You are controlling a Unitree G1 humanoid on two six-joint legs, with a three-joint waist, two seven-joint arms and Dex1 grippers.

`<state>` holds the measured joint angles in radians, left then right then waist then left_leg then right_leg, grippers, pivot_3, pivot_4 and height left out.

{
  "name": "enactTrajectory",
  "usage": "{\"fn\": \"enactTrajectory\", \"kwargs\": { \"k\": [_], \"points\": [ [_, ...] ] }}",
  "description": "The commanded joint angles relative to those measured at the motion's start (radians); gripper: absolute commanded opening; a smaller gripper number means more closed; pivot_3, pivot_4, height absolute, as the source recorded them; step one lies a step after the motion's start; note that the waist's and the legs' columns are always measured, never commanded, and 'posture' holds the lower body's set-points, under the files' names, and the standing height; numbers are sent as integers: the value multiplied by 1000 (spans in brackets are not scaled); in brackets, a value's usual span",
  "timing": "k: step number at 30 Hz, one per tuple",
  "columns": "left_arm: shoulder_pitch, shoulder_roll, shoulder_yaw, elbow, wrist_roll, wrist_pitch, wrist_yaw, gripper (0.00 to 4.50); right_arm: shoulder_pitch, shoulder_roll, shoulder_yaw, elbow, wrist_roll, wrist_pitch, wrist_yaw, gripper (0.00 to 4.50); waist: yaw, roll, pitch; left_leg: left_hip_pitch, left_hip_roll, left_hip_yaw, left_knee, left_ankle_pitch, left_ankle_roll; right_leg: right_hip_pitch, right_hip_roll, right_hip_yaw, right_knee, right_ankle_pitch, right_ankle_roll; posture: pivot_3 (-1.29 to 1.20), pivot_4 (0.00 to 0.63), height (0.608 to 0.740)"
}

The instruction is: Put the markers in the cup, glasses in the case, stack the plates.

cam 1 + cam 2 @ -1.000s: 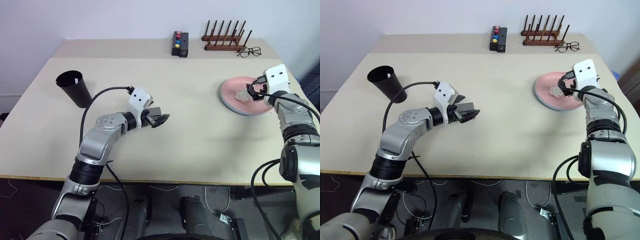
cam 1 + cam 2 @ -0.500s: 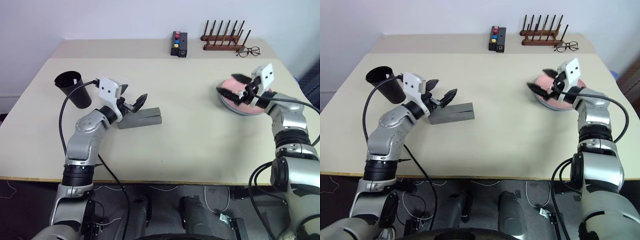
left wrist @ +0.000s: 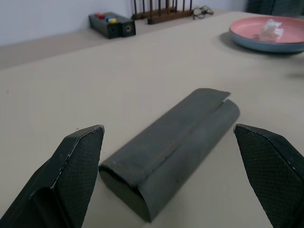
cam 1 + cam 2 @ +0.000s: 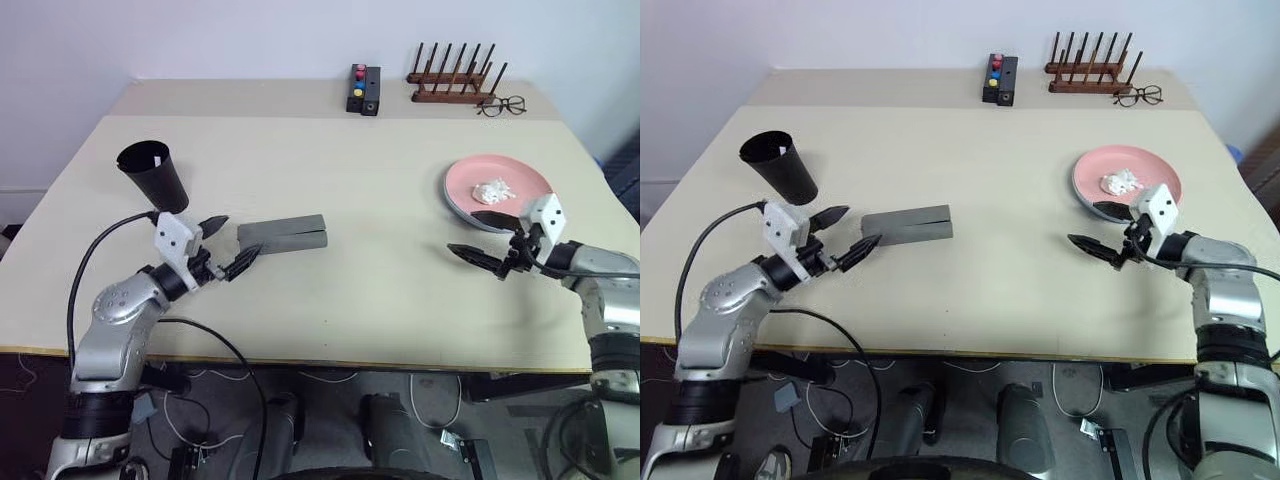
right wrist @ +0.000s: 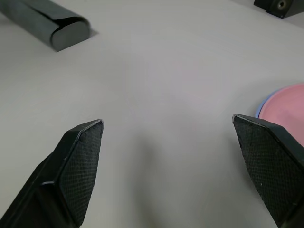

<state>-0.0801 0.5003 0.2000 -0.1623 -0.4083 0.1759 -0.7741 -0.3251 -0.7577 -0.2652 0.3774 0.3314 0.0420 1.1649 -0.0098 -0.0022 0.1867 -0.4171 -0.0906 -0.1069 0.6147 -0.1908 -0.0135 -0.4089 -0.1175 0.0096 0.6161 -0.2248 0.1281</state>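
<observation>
beige table (image 4: 380,260), w/ cup (image 4: 155,178), case (image 4: 282,234), stacked plates (image 4: 497,191), rack (image 4: 455,80)

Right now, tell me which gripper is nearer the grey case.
Left. The left gripper sits open just beside the case; the right gripper is far across the table, near the plates.

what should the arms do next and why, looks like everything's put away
Probably just draw both arms back a little further. The case lies closed on the table, the pink plate sits on the blue one, and the left gripper and right gripper stand open, holding nothing.
</observation>
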Motion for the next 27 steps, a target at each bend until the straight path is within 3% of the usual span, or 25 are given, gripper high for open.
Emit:
{"fn": "enactTrajectory", "kwargs": {
  "k": [1,13,27],
  "points": [
    [54,6,68,-66,-64,-36,-21,4500,99,-23,-98,-150,69,28,-36,4428,2,0,0,0,0,0,0,0,0,0,0,0,0,0,0,0,150,740],
    [277,13,158,-108,-136,-123,-101,4500,418,-9,-271,-419,244,157,-57,4428,0,0,-1,-1,2,1,-1,-1,0,0,-2,2,-1,-3,0,0,150,740],
    [252,6,153,-65,-148,-137,-123,4500,509,12,-258,-477,222,125,-117,4428,0,1,-1,-6,3,1,0,-1,0,-3,-3,2,-4,-4,1,0,150,740]
  ]
}}
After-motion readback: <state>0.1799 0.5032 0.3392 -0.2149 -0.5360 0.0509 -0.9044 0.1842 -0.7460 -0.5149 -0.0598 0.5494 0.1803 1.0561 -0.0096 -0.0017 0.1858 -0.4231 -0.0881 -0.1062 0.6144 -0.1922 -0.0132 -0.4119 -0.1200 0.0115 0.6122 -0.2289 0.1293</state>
